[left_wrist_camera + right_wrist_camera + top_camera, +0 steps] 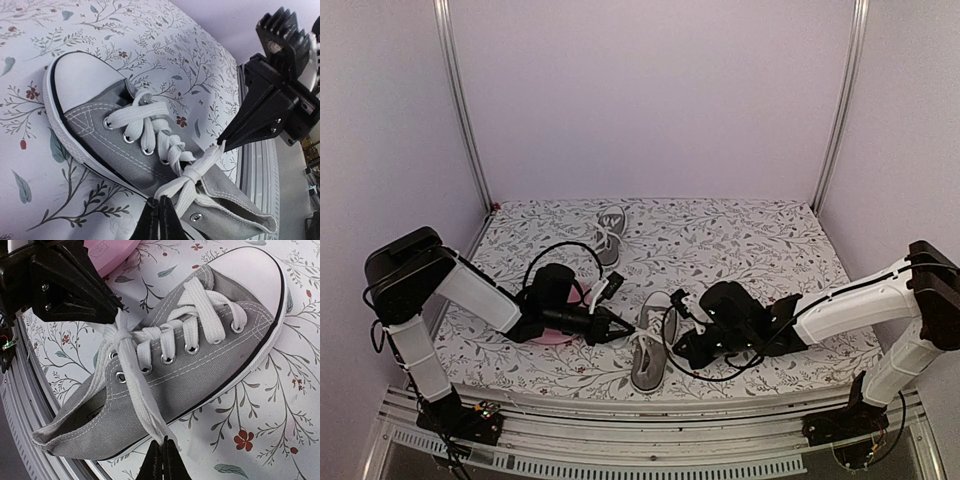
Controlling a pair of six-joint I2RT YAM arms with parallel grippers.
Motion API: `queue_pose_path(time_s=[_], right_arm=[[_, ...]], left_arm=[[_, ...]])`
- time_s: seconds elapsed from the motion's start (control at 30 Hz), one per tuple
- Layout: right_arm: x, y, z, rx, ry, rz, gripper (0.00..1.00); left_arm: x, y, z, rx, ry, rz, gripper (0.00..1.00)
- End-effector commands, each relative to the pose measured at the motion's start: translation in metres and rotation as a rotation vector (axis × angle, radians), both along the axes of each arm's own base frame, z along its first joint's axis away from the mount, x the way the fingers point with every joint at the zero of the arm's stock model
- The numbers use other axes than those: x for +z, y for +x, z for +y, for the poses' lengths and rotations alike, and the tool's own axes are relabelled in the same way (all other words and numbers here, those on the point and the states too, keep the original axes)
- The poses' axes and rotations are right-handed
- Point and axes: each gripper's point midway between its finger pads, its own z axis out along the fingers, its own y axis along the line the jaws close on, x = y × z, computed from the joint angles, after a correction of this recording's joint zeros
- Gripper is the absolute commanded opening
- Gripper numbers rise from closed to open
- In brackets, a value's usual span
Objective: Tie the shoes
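Nearest the front edge, low in the top view, the aluminium rail (pixel 620 440) carries both arm bases. Just beyond it, at lower centre of the top view, the near shoe (pixel 200 375) lies on the floral table cover (pixel 740 240). Its open heel is towards the rail and its white toe cap points away. Both arms converge on it, one from each side. Left gripper (pixel 160 220): fingers pressed together at the bottom edge of its own wrist view, pinching a lace strand (pixel 175 197) that runs up to the knot (pixel 192 172) above the top eyelets. Right gripper (pixel 162 460): likewise closed at the bottom of its wrist view, clamped on the other lace strand (pixel 145 405), which comes down across the grey canvas side from the same knot. In each wrist view the opposite gripper's black tip meets a white strand just beside the knot, at right in the left view and at upper left in the right view. The strands look drawn out to opposite sides. The lacing below the knot is crossed through all but the top eyelet on each side. The pink plate (pixel 107 250) sits beside the shoe, under the left gripper's body in the top view. Further back, at upper centre of the table, the far shoe (pixel 610 232) lies alone, well apart from both grippers, with its laces loose across the top.
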Motion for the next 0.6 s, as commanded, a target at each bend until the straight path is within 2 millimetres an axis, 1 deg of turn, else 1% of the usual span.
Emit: queue_pose_path(time_s=[0.0, 0.07, 0.1, 0.17, 0.2, 0.23, 0.3, 0.37, 0.43, 0.47, 0.5, 0.57], right_arm=[[-0.002, -0.008, -0.011, -0.003, -0.019, 0.024, 0.02], [0.005, -0.008, -0.008, -0.001, -0.001, 0.016, 0.05], [0.01, -0.007, -0.007, -0.001, 0.01, 0.009, 0.12], [0.025, -0.005, -0.004, 0.001, 0.043, -0.011, 0.35], [0.032, -0.004, -0.004, -0.002, 0.057, -0.024, 0.46], [0.041, -0.002, -0.004, -0.006, 0.072, -0.039, 0.54], [0.057, 0.004, -0.007, -0.024, 0.103, -0.062, 0.68], [0.07, 0.016, -0.016, -0.061, 0.133, -0.077, 0.76], [0.083, 0.03, -0.028, -0.104, 0.161, -0.094, 0.82], [0.086, 0.04, -0.034, -0.129, 0.17, -0.098, 0.87], [0.089, 0.051, -0.04, -0.149, 0.179, -0.095, 0.89], [0.092, 0.078, -0.054, -0.197, 0.193, -0.087, 0.92]], left_arm=[[0.0, 0.012, 0.011, 0.052, 0.017, -0.003, 0.0], [0.005, 0.011, 0.009, 0.042, 0.007, -0.005, 0.0], [0.01, 0.011, 0.007, 0.039, -0.002, -0.008, 0.07], [0.025, 0.014, 0.006, 0.047, -0.022, -0.025, 0.33], [0.039, 0.015, 0.005, 0.054, -0.04, -0.042, 0.44], [0.049, 0.017, 0.004, 0.061, -0.053, -0.052, 0.51], [0.07, 0.02, 0.005, 0.083, -0.068, -0.069, 0.58], [0.087, 0.026, 0.007, 0.117, -0.064, -0.089, 0.61], [0.097, 0.038, 0.014, 0.181, -0.027, -0.113, 0.65], [0.099, 0.048, 0.021, 0.225, 0.001, -0.116, 0.68], [0.098, 0.059, 0.028, 0.269, 0.029, -0.11, 0.7], [0.094, 0.085, 0.051, 0.362, 0.07, -0.082, 0.72]])
